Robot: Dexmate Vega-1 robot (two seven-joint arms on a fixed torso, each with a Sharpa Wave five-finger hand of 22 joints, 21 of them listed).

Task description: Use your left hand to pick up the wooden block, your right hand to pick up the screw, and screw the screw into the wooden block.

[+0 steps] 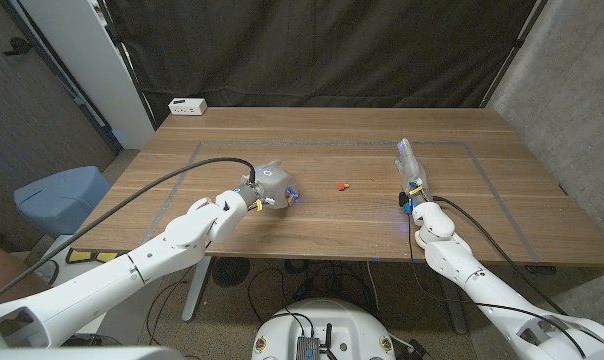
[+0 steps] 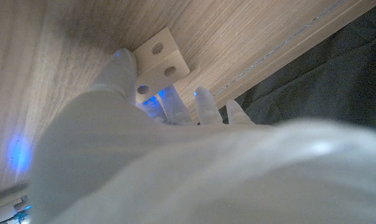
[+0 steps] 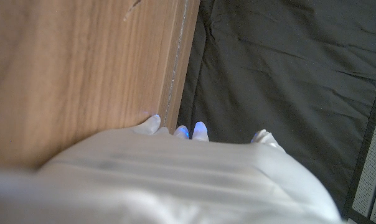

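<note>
L hand [image 2: 132, 93] touching pale drilled wooden block [image 2: 160, 59].

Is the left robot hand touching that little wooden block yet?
Touching. In the left wrist view, fingers of the left robot hand press against the wooden block, with no gap showing.

Wooden table [image 1: 462, 215], red screw [image 1: 342, 185]

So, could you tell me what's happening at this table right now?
A two-armed robot is starting a screw-and-block job. Its left robot hand is at the pale wooden block with round holes, fingers touching it on the brown wooden table. The small red screw lies untouched mid-table. The right robot hand stands apart to the right, fingers extended, holding nothing.
</note>
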